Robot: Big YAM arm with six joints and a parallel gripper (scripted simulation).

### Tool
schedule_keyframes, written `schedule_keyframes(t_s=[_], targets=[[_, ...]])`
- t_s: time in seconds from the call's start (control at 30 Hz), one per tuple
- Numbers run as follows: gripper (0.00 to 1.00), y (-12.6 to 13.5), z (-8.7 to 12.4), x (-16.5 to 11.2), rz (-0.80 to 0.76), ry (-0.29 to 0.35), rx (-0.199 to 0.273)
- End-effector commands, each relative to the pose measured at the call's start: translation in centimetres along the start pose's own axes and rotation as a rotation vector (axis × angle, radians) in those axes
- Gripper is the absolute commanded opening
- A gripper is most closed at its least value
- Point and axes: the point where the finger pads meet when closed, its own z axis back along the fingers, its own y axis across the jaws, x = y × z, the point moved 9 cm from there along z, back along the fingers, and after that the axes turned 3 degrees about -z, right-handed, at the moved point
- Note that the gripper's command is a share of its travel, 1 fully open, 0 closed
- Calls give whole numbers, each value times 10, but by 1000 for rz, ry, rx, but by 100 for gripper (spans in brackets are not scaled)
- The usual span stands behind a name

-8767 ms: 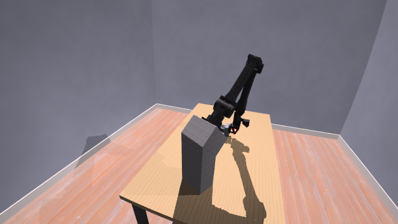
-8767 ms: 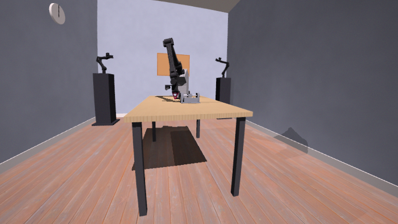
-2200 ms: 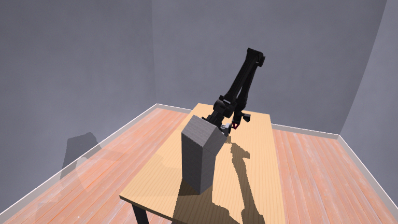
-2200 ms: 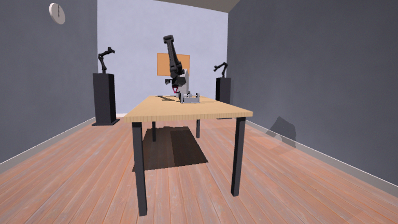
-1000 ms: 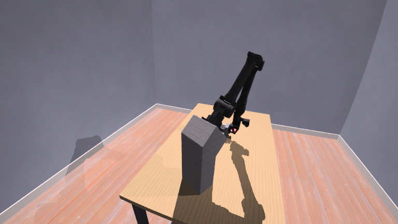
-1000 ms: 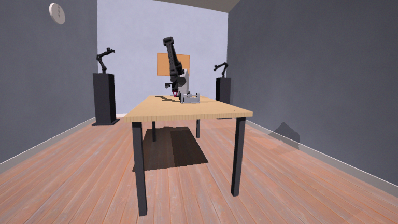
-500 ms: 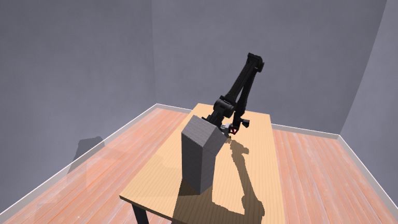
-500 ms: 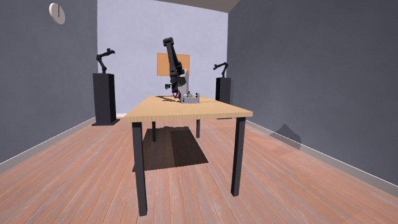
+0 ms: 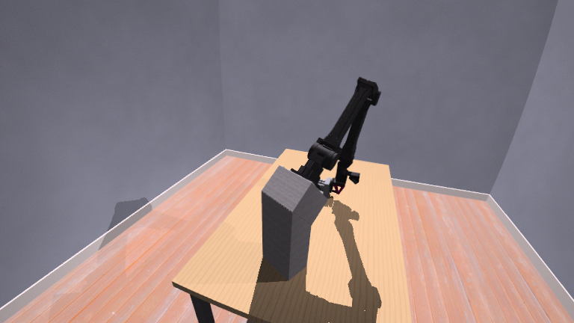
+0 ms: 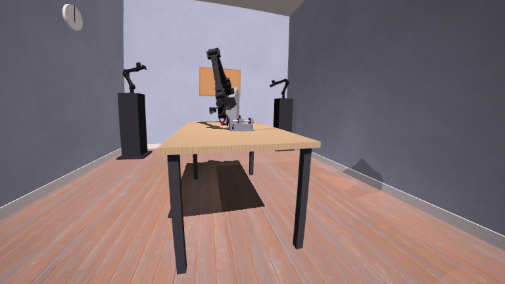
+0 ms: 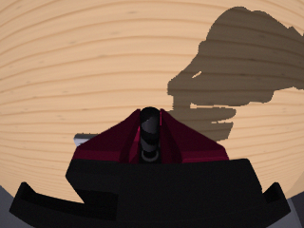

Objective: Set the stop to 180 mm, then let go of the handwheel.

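Handwheel's grey fixture [image 10: 241, 124] stands mid-surface [image 10: 208, 143], while the end effector [image 11: 150, 136], pointing down at its left end in the exterior view, is clamped narrowly around a small dark handwheel grip [image 11: 150, 128] lying along its fingers.
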Motion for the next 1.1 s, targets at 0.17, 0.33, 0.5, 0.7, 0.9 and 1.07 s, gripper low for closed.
schedule_keyframes(t_s=[0.17, 0.33, 0.5, 0.7, 0.9, 1.07], targets=[[6, 24, -8, -1, -9, -6, 25], [6, 26, -9, -1, -9, -5, 21], [6, 30, -6, -6, -4, 2, 13], [6, 37, -4, -7, -3, 5, 19], [6, 42, -3, -7, -3, 4, 31], [6, 45, -2, -8, -3, 5, 21]])
